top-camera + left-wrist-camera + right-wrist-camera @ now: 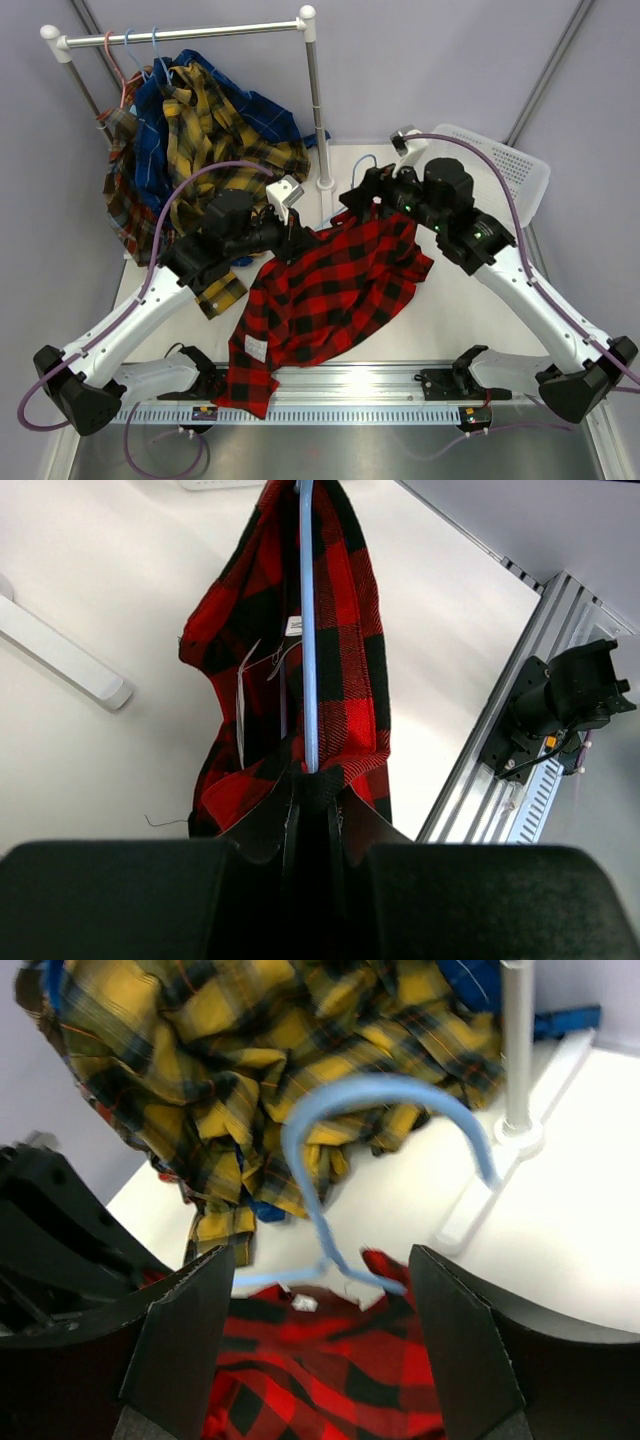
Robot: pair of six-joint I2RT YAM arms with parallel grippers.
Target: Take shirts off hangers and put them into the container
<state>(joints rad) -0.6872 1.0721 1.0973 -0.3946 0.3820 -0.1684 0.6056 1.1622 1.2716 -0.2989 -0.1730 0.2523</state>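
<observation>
The white container (512, 168) stands at the far right of the table (470, 310), behind the right arm (520, 270), which hides much of its inside; only its rim and perforated wall show. The red-and-black shirt (330, 290) is outside it, draped between the two arms down to the table's near edge. It hangs on its light blue hanger (307, 630), one end of which the left hand (315, 790) is clenched on together with the cloth. The right hand (320, 1260) is released, its fingers wide apart on either side of the hanger's hook, and the other shirts (220, 130) hang bunched under the rail (190, 33) at far left.
</observation>
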